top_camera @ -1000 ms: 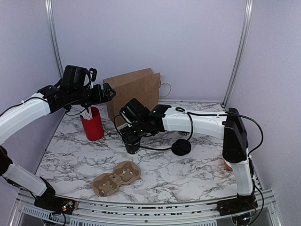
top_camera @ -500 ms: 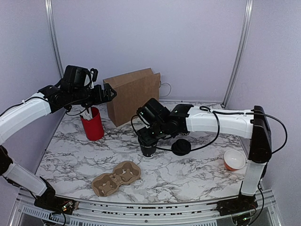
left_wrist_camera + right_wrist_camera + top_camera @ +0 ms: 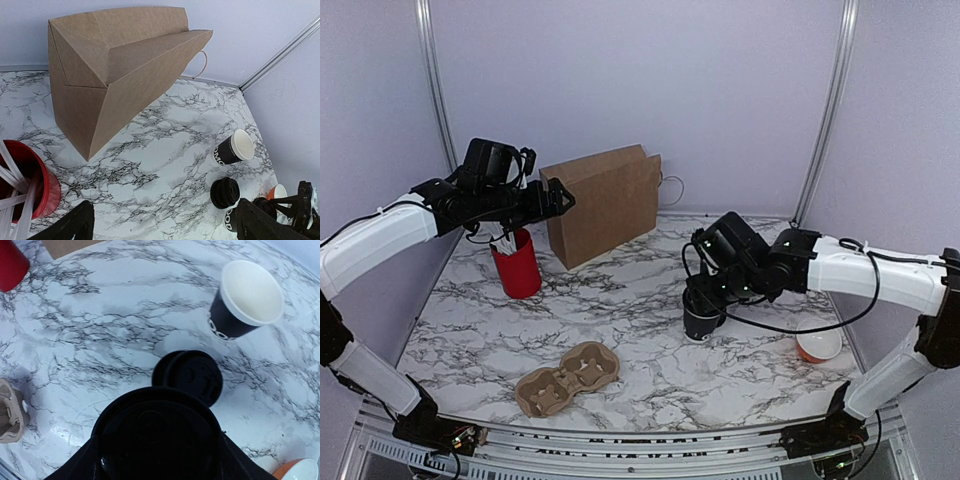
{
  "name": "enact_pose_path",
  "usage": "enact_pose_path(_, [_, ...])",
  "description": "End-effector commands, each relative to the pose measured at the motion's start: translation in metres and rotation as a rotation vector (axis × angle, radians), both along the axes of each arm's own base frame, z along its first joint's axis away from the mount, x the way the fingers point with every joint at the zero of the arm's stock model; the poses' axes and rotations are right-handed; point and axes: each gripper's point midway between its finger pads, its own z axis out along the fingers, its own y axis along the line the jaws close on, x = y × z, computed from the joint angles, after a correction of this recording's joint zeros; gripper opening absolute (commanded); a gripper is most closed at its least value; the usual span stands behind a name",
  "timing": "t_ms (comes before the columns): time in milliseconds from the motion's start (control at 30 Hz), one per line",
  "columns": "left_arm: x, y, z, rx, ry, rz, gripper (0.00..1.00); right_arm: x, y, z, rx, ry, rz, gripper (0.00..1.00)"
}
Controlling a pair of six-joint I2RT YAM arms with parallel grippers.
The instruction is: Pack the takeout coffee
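Observation:
The takeout coffee (image 3: 701,318) is a small black cup with white print and a black lid (image 3: 157,437). My right gripper (image 3: 706,303) is shut on it from both sides, right of the table's middle. I cannot tell whether its base touches the marble. The left wrist view shows the cup (image 3: 232,219) beside a loose black lid (image 3: 225,192). My left gripper (image 3: 553,198) stands open and empty, high at the back left beside the brown paper bag (image 3: 608,203). Its dark fingertips (image 3: 70,227) frame bare marble.
A second black cup (image 3: 245,302) with a white inside stands upright behind the loose lid (image 3: 189,375). A red cup of white sticks (image 3: 517,263) stands at the left. A cardboard cup carrier (image 3: 568,378) lies near the front edge. An orange bowl (image 3: 818,342) sits at the right.
My right arm has brought the lidded cup to the right, from left of the table's middle to beside the loose lid. The left arm has barely moved.

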Motion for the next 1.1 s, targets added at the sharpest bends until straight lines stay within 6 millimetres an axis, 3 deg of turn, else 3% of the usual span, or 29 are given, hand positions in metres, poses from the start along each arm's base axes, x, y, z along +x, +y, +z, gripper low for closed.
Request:
enact_pose_path(0, [0.003, -0.001, 0.014, -0.028, -0.014, 0.004, 0.99, 0.009, -0.053, 0.01, 0.015, -0.016, -0.123, 0.66])
enact_pose_path(267, [-0.003, 0.004, 0.02, -0.034, -0.026, 0.01, 0.99, 0.039, -0.113, 0.021, -0.022, -0.062, -0.249, 0.67])
enact_pose_path(567, [-0.009, 0.01, 0.021, -0.027, -0.027, 0.017, 0.99, 0.083, -0.17, 0.012, -0.056, -0.119, -0.437, 0.67])
enact_pose_path(767, [-0.012, 0.012, 0.02, -0.02, -0.03, 0.016, 0.99, 0.094, -0.181, 0.004, -0.056, -0.145, -0.481, 0.72])
enact_pose_path(1067, [-0.012, 0.011, 0.021, -0.017, -0.031, 0.008, 0.99, 0.09, -0.183, -0.015, -0.054, -0.125, -0.492, 0.75])
